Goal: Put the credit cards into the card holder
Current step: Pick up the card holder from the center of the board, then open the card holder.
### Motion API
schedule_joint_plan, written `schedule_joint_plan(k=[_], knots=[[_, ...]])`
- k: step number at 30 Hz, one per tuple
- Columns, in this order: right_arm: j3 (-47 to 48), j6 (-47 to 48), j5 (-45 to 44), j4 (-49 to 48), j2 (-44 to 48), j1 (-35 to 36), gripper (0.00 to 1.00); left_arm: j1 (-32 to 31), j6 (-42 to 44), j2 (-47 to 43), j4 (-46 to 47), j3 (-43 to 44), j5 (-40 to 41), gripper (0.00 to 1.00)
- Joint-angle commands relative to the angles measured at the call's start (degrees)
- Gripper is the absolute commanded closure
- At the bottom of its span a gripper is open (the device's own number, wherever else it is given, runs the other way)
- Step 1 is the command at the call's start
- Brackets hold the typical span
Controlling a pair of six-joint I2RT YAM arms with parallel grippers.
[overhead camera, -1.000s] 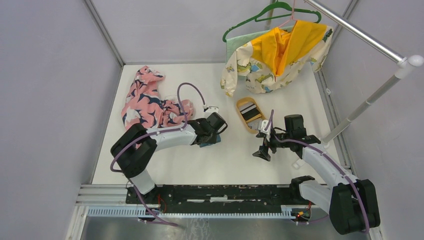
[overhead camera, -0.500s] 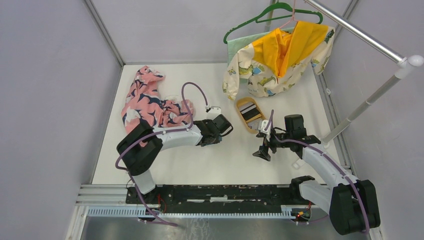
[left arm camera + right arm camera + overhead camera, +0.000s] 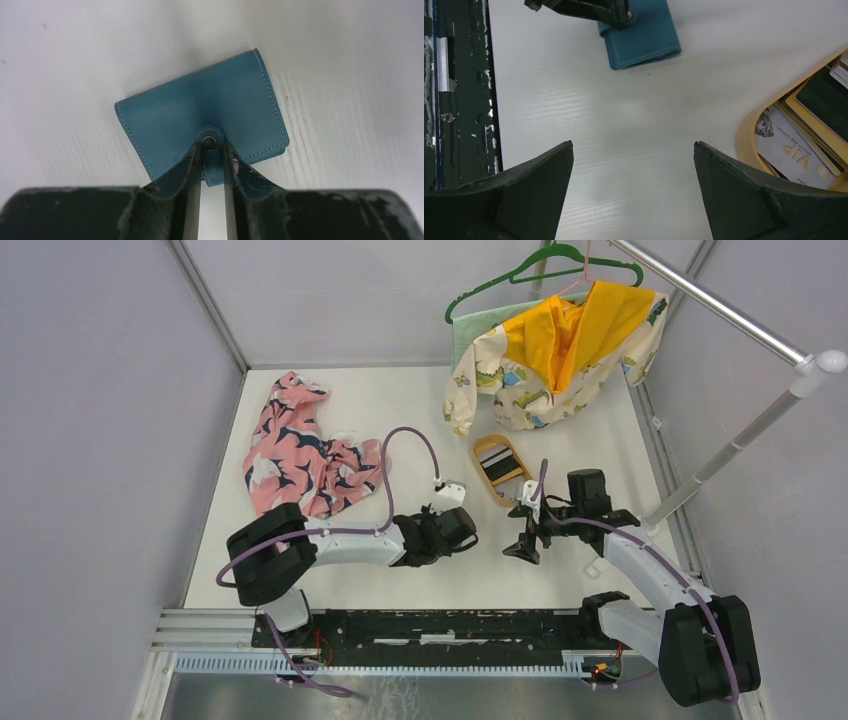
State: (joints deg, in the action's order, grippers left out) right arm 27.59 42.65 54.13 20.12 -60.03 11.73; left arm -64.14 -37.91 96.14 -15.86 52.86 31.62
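Note:
The teal card holder (image 3: 200, 115) lies closed and flat on the white table. My left gripper (image 3: 212, 146) is shut on its small snap tab, one finger on each side. From the right wrist view the card holder (image 3: 644, 40) shows at the top with the left gripper (image 3: 621, 15) on its edge. The credit cards (image 3: 819, 105), dark ones and a pale VIP card (image 3: 794, 150), lie stacked in the tan oval tray (image 3: 480, 462). My right gripper (image 3: 522, 540) hangs open over bare table just in front of the tray, holding nothing.
A pink patterned cloth (image 3: 300, 445) lies at the left rear. A dinosaur-print garment (image 3: 550, 350) hangs on a pink hanger from the metal rail (image 3: 740, 430) at the right rear. The black mounting rail (image 3: 430, 625) runs along the near edge.
My left arm has swung right and toward the near edge, drawing the card holder from beside the pink cloth toward the table's middle, its jaws narrowing. The right arm has stayed put.

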Motion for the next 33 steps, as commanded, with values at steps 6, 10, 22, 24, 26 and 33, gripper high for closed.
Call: schedule_joint_plan(k=[6,10,22,24,26,33], knots=[[-4.26,-14.00,3.19,-15.62,-1.23,0.79,0.05,-5.94,9.48,-5.97,24.08,-9.41,3.25,0.98],[-5.45,-24.75,-0.41,-25.21,-5.70,1.86,0.05,-8.91,14.90,-5.62,31.83,-10.28,3.57,0.98],[-3.28,-37.65,-1.94,-27.40,-15.66,2.84,0.13,-13.72,20.21,-2.82,45.24,-13.10,4.86,0.98],[-3.58,-39.33,-0.19,-28.55,-16.17,2.85,0.20,-14.18,20.68,-2.23,46.38,-13.01,4.75,0.98],[-3.64,-40.23,1.47,-29.00,-16.69,2.79,0.26,-14.50,21.02,-1.80,47.65,-13.11,4.72,0.98],[-2.80,-40.32,2.84,-28.23,-17.21,2.72,0.82,-15.02,21.62,-1.36,51.78,-15.04,4.58,0.98]])
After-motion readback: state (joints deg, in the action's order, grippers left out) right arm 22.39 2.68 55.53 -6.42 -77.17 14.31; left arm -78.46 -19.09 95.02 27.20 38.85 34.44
